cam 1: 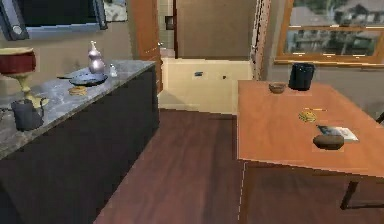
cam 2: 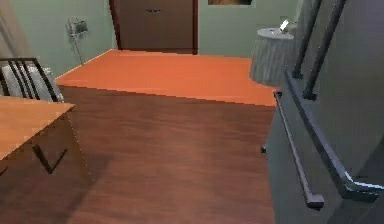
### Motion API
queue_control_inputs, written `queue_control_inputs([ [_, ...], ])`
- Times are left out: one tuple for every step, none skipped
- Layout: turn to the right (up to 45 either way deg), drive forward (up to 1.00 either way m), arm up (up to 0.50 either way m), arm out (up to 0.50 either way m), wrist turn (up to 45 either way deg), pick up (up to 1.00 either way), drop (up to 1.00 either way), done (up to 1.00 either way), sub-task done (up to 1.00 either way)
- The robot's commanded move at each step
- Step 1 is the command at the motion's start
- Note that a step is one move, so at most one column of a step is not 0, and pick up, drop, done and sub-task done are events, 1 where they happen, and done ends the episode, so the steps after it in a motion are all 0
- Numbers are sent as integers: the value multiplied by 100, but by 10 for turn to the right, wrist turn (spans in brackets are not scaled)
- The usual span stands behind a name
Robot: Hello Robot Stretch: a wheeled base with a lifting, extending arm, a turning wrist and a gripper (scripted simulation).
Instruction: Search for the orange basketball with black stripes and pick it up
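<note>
In the forward view, a dark counter surface [cam 1: 60,105] with a grey stone top is seen along the left. A red-shaded object [cam 1: 15,62], a dark mug [cam 1: 27,115], a small yellowish item [cam 1: 78,91], a dark pan [cam 1: 87,77], a silver bottle [cam 1: 96,55] and a small shaker [cam 1: 113,71] are carried on it. A dark screen [cam 1: 55,12] is mounted above. A strip of dark wood floor [cam 1: 190,160] is left bare between this counter and the table on the right. At its far end a wooden door [cam 1: 147,40] and a cream floor are seen. On the right, the wooden table surface [cam 1: 290,130] is set with a small bowl [cam 1: 277,88], a black vessel [cam 1: 301,76], a yellow scrap [cam 1: 308,116], a dark rounded lump [cam 1: 328,141] and a flat book-like thing [cam 1: 340,131]. A window [cam 1: 335,35] is placed behind it.

In the arm side view, a dark chair back [cam 2: 25,78] and a wooden corner [cam 2: 30,125] are found at the left. An orange floor area [cam 2: 170,75] is spread before dark double doors [cam 2: 153,25]. A small round table draped in grey cloth [cam 2: 270,55] stands beyond a dark fridge [cam 2: 330,120] at the right.

The place of the basketball cannot be told. The state of the end effector cannot be told.
</note>
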Motion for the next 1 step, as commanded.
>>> queue_control_inputs([
  [0, 100, 0, 0, 0, 0, 0, 0, 0],
])
